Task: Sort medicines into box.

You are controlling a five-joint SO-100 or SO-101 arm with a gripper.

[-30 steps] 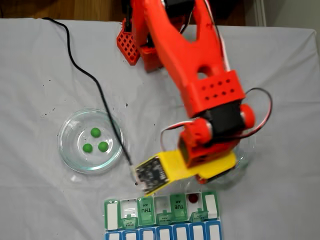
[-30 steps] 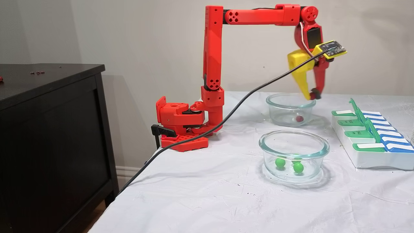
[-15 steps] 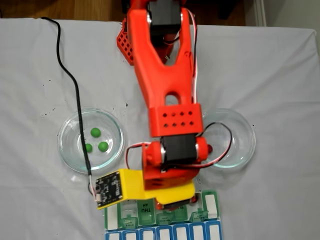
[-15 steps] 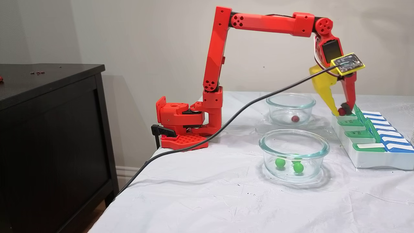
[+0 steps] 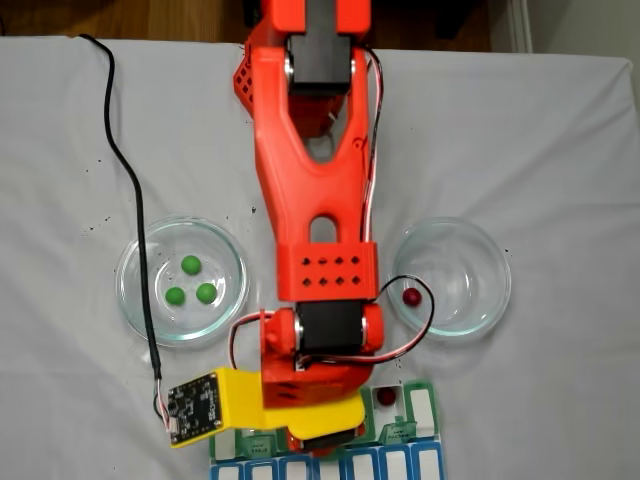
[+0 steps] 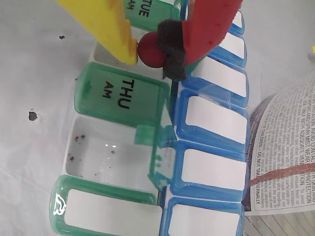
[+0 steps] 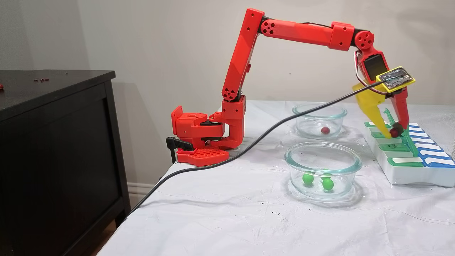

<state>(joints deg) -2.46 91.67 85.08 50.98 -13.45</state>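
Red ball held over the pill box, release not yet made.

In the wrist view the claw [image 6: 150, 51], one yellow finger and one red foam-padded finger, is clamped on a glossy dark red ball [image 6: 150, 49] at upper centre, above the white weekly pill organizer with translucent green lids [image 6: 120, 96]. The ball hangs by the closed THU AM lid and near the hinge line; if let go here, it may strike a lid or roll into the blue-lidded row. Three bright green balls [image 5: 190, 283] wait in the round clear glass dish [image 5: 138, 262] at left.
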